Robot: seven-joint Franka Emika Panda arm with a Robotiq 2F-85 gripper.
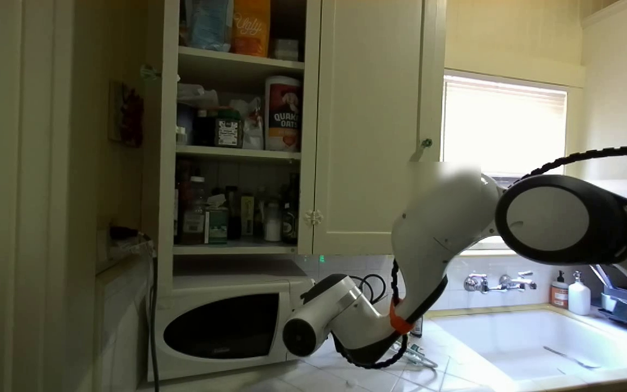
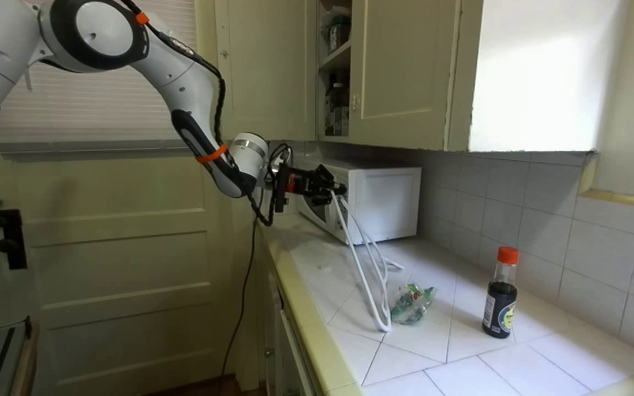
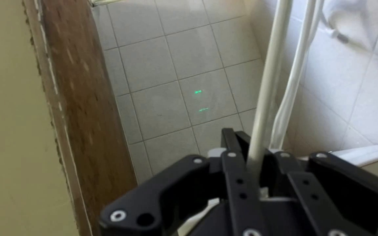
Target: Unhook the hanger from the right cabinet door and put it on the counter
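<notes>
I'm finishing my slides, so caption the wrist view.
Black gripper clasping a pale hanger, grey wall tiles beyond, brown wood on the picture's left.

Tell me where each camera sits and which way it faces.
An exterior view: before the counter, facing shelves and sink; the arm shows at right.
An exterior view: apparently near the sink end, looking along the counter toward the room door; shows arm and claw.
Wrist view: at the arm's end, aimed past the claw's fingers and hanger at wall tiles; picture sideways, cabinet underside at left.
Both exterior views share the arm and microwave.
</notes>
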